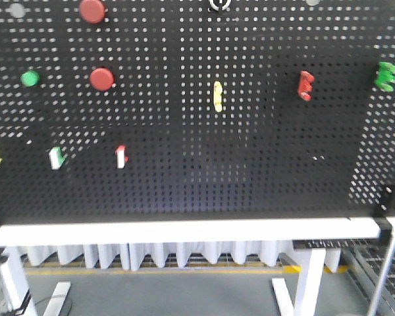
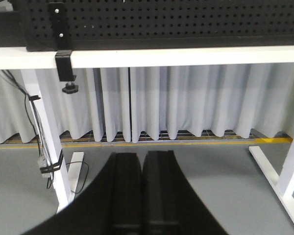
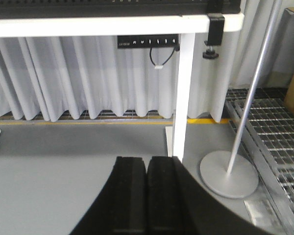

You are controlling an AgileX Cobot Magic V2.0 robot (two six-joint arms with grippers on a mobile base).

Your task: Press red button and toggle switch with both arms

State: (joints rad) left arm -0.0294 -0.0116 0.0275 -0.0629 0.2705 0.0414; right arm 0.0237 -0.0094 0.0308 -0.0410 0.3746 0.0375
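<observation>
On the black pegboard (image 1: 184, 178) two round red buttons show at the upper left, one (image 1: 102, 79) below the other (image 1: 92, 10). The toggle switch (image 1: 219, 4), round and black with a pale ring, is cut by the top edge at centre. Neither arm appears in the front view. My left gripper (image 2: 143, 156) is shut with nothing in it, low below the white table bar (image 2: 161, 56). My right gripper (image 3: 147, 161) is shut and empty too, hanging over the grey floor beside a white table leg (image 3: 183, 98).
Also on the board are a green button (image 1: 30, 78), a pale yellow upright switch (image 1: 218, 96), a red blocky switch (image 1: 306, 85), a green switch (image 1: 385, 75) and small rocker switches (image 1: 121, 156). A round-based stand (image 3: 229, 174) and a metal grate (image 3: 274, 132) lie to the right.
</observation>
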